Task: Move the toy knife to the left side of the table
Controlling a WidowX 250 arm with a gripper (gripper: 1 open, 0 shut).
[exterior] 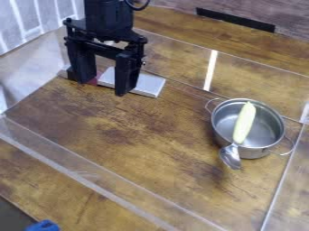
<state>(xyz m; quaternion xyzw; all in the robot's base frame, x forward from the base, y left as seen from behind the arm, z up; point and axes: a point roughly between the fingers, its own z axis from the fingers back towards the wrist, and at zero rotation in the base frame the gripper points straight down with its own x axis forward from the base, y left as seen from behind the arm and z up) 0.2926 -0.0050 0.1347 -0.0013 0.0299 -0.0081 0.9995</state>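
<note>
Toy knife (244, 124), a slim utensil with a pale yellow-green plastic handle and a small silver rounded end, leans in the round metallic pot on the right side of the view, and that pot serves as the landmark for everything else. Beyond the pot, toward the top of the view, a pale narrow strip (211, 69) lies along the dark brown wood-plank table (133, 135). Well to the pot's left, near the gripper, sits a flat grey rectangular slab (147, 84) with a dark maroon end. A low clear acrylic wall (90, 180) runs along the table on the side below and left of the pot, and a blue object (42, 226), cut off by the view's edge, is far down and left of the pot. The silver pot (222, 120) has thin wire handles at its sides; inside it is part of the knife, whose handle crosses the opening while the silver end sticks out over the near rim. Up and left of the pot, well apart from it, the black robot gripper (103, 81) points downward, its two fingers spread wide, with nothing pinched between them; whether either one touches the slab cannot be told.
</note>
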